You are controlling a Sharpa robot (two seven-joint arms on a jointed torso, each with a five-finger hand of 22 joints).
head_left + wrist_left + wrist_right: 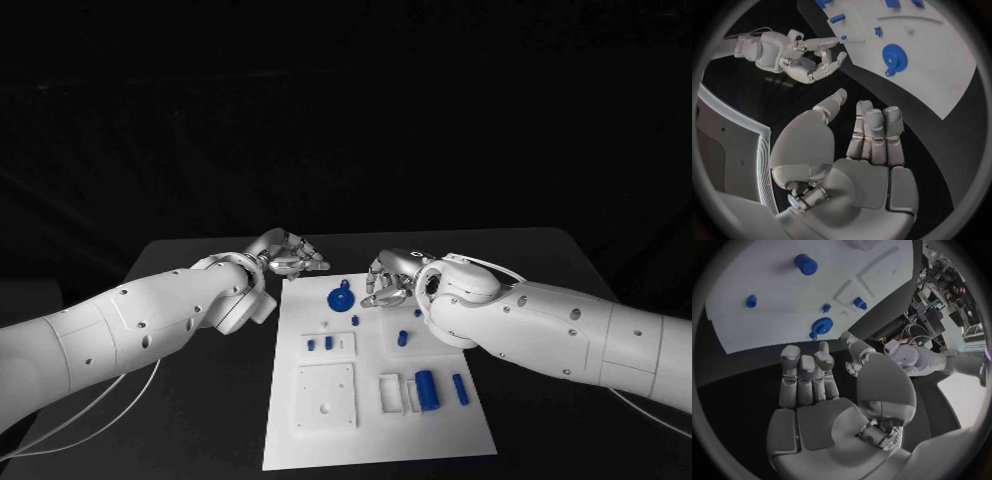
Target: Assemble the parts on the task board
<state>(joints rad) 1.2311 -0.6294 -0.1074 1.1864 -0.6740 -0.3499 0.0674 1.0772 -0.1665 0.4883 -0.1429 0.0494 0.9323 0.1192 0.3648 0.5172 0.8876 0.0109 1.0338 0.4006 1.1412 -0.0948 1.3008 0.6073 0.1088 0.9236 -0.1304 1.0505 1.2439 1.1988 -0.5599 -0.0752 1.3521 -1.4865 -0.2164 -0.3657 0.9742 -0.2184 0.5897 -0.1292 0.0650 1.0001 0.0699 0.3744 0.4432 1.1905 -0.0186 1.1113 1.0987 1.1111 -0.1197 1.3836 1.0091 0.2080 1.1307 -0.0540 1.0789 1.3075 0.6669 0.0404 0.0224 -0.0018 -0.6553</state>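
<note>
The white task board (378,440) lies in the middle of the black table. A blue round part (340,298) lies flat near its far edge, also seen in the left wrist view (894,57) and the right wrist view (822,326). My left hand (284,252) hovers just off the board's far left corner, fingers stretched out and empty (870,145). My right hand (392,280) hangs over the far edge, just right of the round part, fingers bent and holding nothing (811,380). It appears again, fingers spread, in the left wrist view (811,57).
Two small blue pegs (319,343) stand mid-board on the left, another (404,338) to their right. A blue cylinder (427,386) and a slimmer blue pin (460,390) lie beside white recessed blocks (326,395) nearer me. Bare black table surrounds the board.
</note>
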